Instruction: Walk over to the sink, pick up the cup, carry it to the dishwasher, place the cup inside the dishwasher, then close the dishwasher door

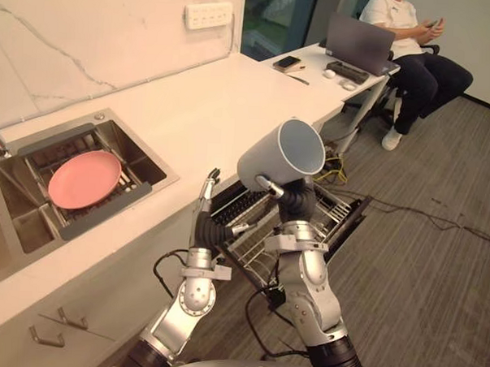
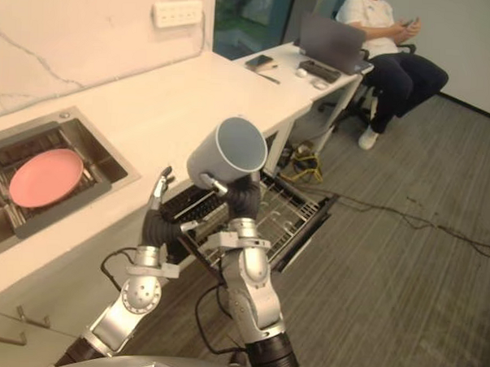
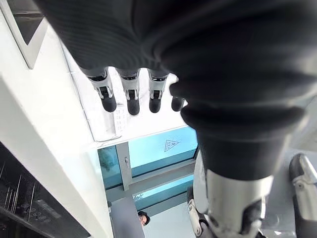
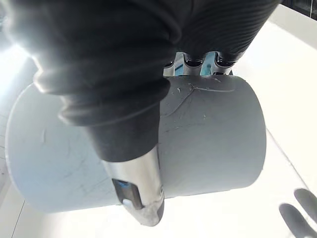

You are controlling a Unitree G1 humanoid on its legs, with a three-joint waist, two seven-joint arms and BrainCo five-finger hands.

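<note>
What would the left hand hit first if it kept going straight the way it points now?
Likely nothing near. The left hand, fingers straight, points up along the edge of the white stone countertop; past its fingertips the wrist view shows open air, then the white wall socket plate. Depth unclear.

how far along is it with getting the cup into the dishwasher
Pickup and carry look done: the right hand is curled round the grey cup, held tilted in the air near the pulled-out dishwasher rack. In hand: the cup is not yet in the rack; the left hand is open by the edge of the counter. Left: set the cup in the rack, let go, then close the dishwasher.
</note>
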